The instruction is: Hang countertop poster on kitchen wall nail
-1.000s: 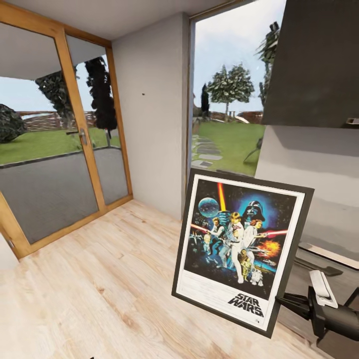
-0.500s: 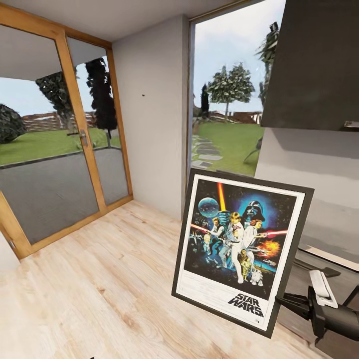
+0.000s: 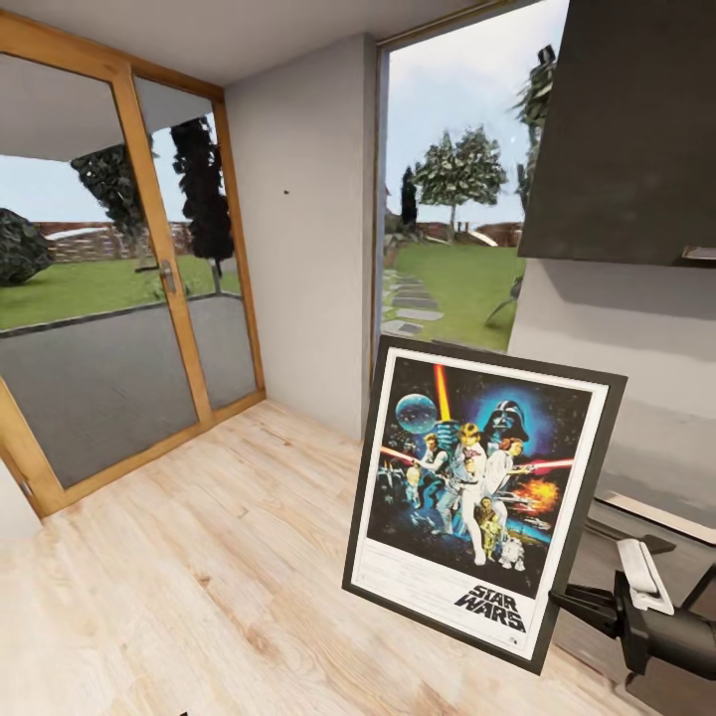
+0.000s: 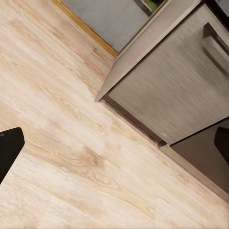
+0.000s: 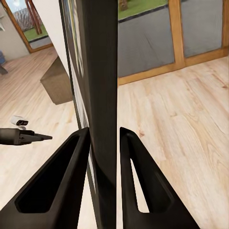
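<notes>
change: background slides a touch since the frame a second ago (upper cabinet edge and distant fence shift), so the head or base is turning slightly; poster and right arm keep the same spot in the head view.
poster (image 3: pixel 484 502): off the countertop, held in the air over the wood floor (image 3: pixel 199 577), upright with a slight tilt, artwork facing the head camera. star wars logo at the bottom, so orientation is already right for hanging.
right gripper (image 5: pixel 104 143): clenched on the poster's frame edge, one finger each side of the thin black frame (image 5: pixel 98 71). in the head view it grips at the lower right corner, likely to keep the top edge free for the nail.
left gripper: fingers (image 4: pixel 9 148) spread wide, nothing between them, pointed down at floor and a grey cabinet (image 4: pixel 176 90).
wall nail (image 3: pixel 286 191): small dark dot on the grey wall between glass door (image 3: pixel 109 298) and window; looks like the target.
step: carrying the poster toward the wall; well apart from the nail yet.
risk: a single corner grip means the frame could swing or pivot.
</notes>
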{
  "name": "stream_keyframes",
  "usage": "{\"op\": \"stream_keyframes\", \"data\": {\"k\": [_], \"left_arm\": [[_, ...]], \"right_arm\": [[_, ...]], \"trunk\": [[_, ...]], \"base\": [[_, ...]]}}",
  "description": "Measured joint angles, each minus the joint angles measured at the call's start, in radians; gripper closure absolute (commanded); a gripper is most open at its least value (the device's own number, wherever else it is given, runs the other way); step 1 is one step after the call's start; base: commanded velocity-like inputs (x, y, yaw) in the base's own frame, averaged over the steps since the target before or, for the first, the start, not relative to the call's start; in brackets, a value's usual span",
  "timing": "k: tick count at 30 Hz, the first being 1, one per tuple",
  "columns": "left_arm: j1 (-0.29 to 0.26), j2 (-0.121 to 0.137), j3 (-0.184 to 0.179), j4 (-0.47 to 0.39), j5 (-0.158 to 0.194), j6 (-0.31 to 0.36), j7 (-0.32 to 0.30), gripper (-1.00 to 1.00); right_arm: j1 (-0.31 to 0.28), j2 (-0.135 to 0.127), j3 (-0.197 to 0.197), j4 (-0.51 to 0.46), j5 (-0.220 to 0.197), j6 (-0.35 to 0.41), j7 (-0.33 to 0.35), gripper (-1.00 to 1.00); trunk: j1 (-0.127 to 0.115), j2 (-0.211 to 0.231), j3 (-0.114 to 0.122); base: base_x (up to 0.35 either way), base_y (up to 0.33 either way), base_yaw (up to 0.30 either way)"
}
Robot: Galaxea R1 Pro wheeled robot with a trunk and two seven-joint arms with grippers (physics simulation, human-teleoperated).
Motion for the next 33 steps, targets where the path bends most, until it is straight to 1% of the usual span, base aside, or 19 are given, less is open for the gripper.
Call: {"op": "stream_keyframes", "data": {"k": [23,33], "left_arm": [[0.000,0.000,0.000,-0.001,0.000,0.000,0.000,-1.00],[0.000,0.000,0.000,-0.001,0.000,0.000,0.000,-1.00]], "right_arm": [[0.000,0.000,0.000,0.000,0.000,0.000,0.000,1.00],[0.000,0.000,0.000,0.000,0.000,0.000,0.000,1.00]], "trunk": [[-0.088,0.162,0.073],[-0.089,0.162,0.073]], "base": [[0.000,0.000,0.000],[0.000,0.000,0.000]]}}
